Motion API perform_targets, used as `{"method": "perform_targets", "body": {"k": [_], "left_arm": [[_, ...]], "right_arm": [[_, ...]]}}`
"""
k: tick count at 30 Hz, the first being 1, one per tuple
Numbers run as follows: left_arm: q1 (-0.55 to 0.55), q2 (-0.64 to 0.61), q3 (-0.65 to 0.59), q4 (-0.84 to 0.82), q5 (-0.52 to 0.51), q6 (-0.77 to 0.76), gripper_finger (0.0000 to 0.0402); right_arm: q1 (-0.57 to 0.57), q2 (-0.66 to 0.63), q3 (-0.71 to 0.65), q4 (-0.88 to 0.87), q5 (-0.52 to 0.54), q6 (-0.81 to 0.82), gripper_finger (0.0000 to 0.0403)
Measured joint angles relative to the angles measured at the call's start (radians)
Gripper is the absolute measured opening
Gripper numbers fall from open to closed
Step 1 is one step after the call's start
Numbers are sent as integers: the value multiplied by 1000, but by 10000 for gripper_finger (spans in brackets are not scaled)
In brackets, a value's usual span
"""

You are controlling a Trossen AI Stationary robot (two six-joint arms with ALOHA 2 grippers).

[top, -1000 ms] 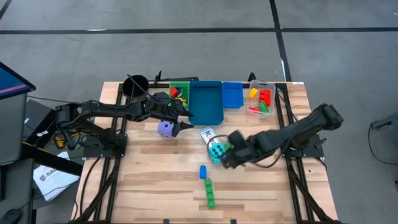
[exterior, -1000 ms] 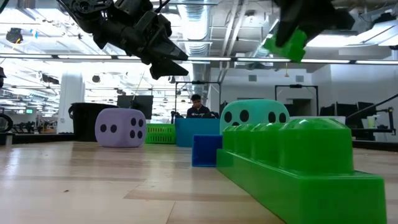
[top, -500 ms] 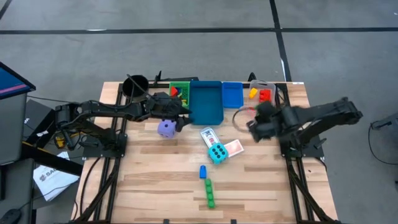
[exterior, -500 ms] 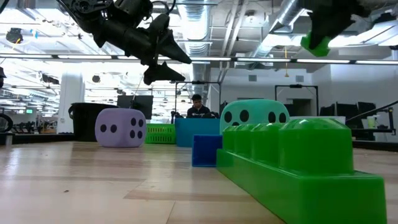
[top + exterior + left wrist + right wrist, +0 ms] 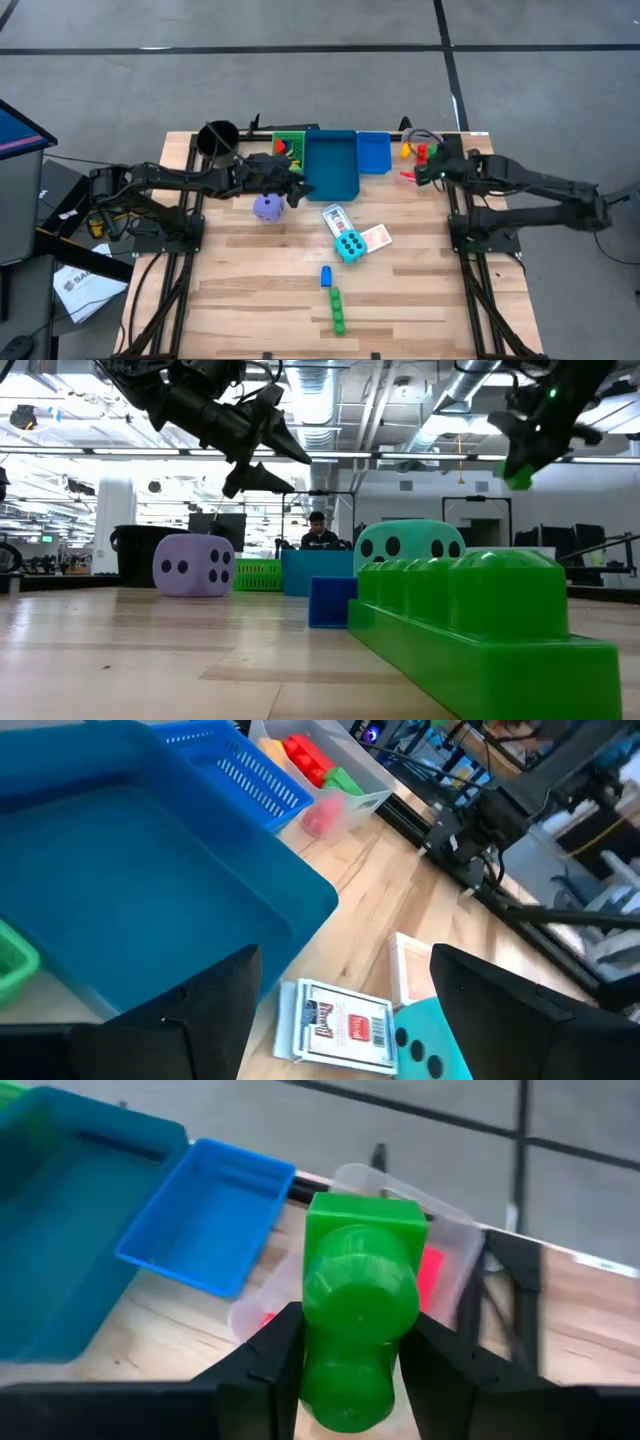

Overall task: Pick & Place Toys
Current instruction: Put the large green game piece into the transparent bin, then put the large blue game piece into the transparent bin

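The right hand [image 5: 345,1380], clamped on a small green plastic brick [image 5: 360,1305], hangs over the clear plastic bin [image 5: 425,160]; the left hand [image 5: 293,192] waits with fingers apart; dice, cards and bricks remain on the counter [image 5: 250,290].

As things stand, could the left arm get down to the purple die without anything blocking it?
Probably yes. The left end effector hangs open just beside and above the purple die, and nothing lies between them; the teal bin sits off to the side.
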State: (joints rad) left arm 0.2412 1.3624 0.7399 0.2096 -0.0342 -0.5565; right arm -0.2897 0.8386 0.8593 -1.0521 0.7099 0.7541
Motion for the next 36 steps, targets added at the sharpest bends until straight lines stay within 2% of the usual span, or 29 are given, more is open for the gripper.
{"method": "perform_targets", "body": {"k": [5,9,13,17,26,32,36], "left_arm": [[-34,0,0,0,-5,-103,285],[-70,0,0,0,-9,-172,285],[-117,0,0,0,-10,-226,285],[-169,0,0,0,-10,-235,285],[-239,0,0,0,-130,-235,285],[-243,0,0,-1,-176,-234,285],[-247,0,0,-4,-176,-131,285]], "right_arm": [[-182,0,-130,198,-152,-184,133],[-329,34,-183,343,-324,-300,134],[-441,90,-185,437,-440,-397,134],[-511,129,-185,476,-517,-415,146],[-538,163,-185,466,-555,-415,224],[-532,147,-185,462,-726,-415,248],[-455,106,-185,475,-823,-419,248]]}}
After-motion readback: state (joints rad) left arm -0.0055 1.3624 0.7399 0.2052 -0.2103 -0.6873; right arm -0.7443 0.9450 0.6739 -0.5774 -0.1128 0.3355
